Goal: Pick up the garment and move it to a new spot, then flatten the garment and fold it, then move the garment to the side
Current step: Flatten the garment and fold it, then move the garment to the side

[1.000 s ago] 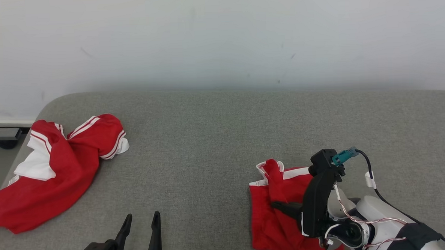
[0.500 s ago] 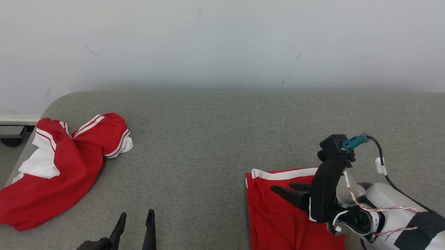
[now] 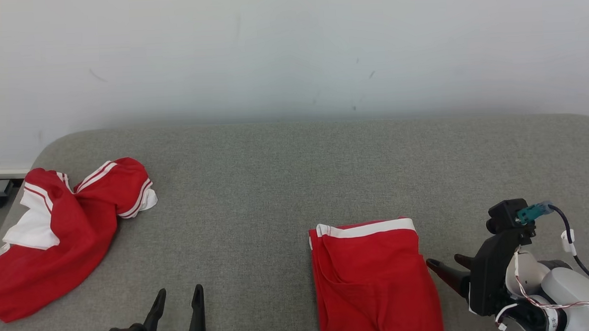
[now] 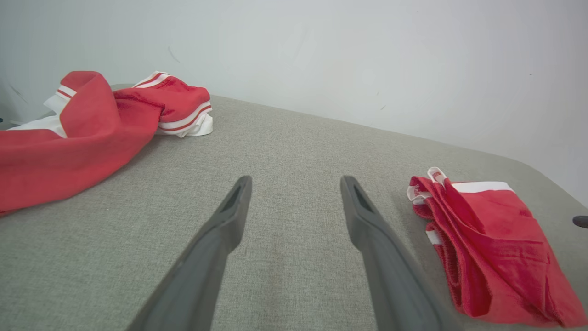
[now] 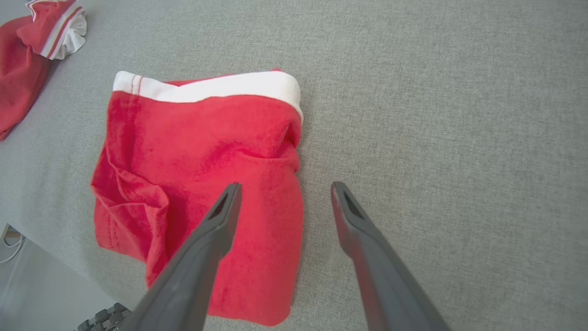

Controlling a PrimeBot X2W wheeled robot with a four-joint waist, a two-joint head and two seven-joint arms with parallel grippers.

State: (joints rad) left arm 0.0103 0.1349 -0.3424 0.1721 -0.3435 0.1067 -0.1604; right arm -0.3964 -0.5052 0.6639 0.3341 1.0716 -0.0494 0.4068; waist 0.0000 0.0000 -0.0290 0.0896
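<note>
The garment (image 3: 374, 276) is a red pair of shorts with a white waistband, lying folded flat on the grey padded table (image 3: 275, 186). My right gripper (image 3: 445, 261) stands open just off its right edge, fingers pointing left and holding nothing. In the right wrist view the right gripper (image 5: 285, 186) hovers over the right edge of the garment (image 5: 206, 156). My left gripper (image 3: 179, 290) is open and empty at the lower left. The left wrist view has the left gripper (image 4: 297, 179) over bare table, with the garment (image 4: 487, 243) to its right.
A second red and white garment (image 3: 64, 235) lies crumpled at the table's left end, also seen as a heap (image 4: 92, 128) in the left wrist view. The table's near edge and the floor (image 5: 27, 276) show at the lower left of the right wrist view. A pale wall (image 3: 289, 51) runs behind.
My right gripper has opened, let go of the shorts and drawn back to the right. The shorts' raised flap has dropped flat. The head camera has shifted slightly.
</note>
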